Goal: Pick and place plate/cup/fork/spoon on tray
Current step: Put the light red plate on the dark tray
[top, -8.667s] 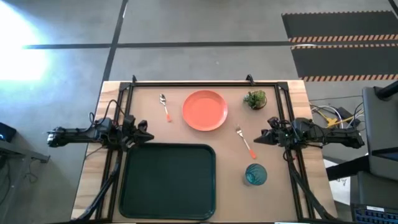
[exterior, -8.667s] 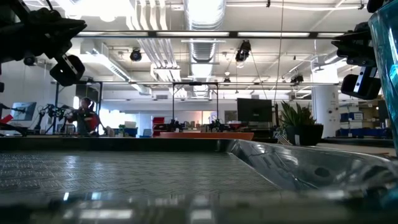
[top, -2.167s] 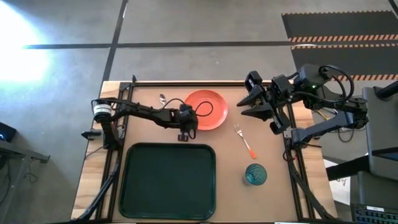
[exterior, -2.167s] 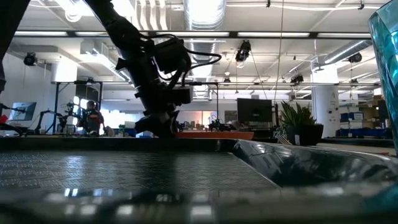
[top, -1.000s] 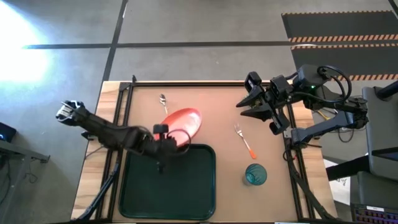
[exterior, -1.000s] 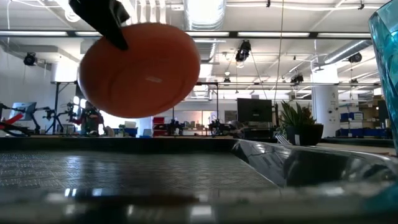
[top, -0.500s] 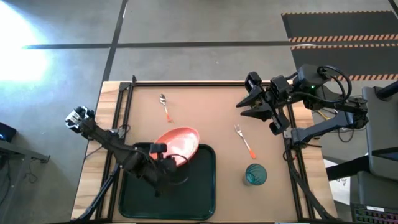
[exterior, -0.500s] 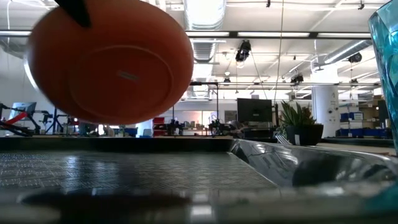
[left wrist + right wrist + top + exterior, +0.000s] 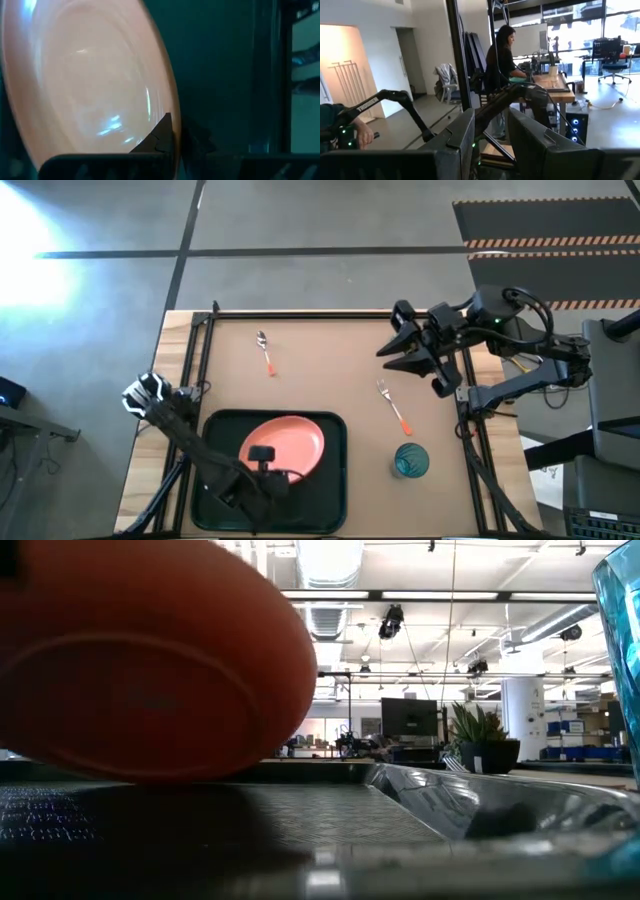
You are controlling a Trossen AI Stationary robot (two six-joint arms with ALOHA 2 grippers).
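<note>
The orange-red plate (image 9: 288, 442) hangs low over the dark green tray (image 9: 330, 480), with my left gripper (image 9: 262, 457) shut on its near rim. In the low view the plate (image 9: 150, 670) fills the left and casts a shadow on the tray floor (image 9: 330, 820). The spoon (image 9: 265, 352) lies at the far left of the table. The fork (image 9: 394, 406) and the teal cup (image 9: 411, 460) sit right of the tray. My right gripper (image 9: 384, 352) hovers open above the far right of the table, with nothing between its fingers. My left gripper pinches the plate's rim (image 9: 169, 110) at its near-left side; one finger (image 9: 161, 134) lies on the upper face, the other is hidden beneath. The fingers come from the table's near-left side. The plate is tilted; whether its low edge touches the tray, I cannot tell.
A small potted plant (image 9: 482, 748) stands at the far right, hidden under my right arm in the high view. Black frame rails (image 9: 197, 345) run along the table's left, right and far edges. People show in the room beyond in the right wrist view.
My left gripper has carried the plate toward the table's near edge and down, from above the tray's far rim to low over the tray's middle. The plate has stayed tilted in the hold.
</note>
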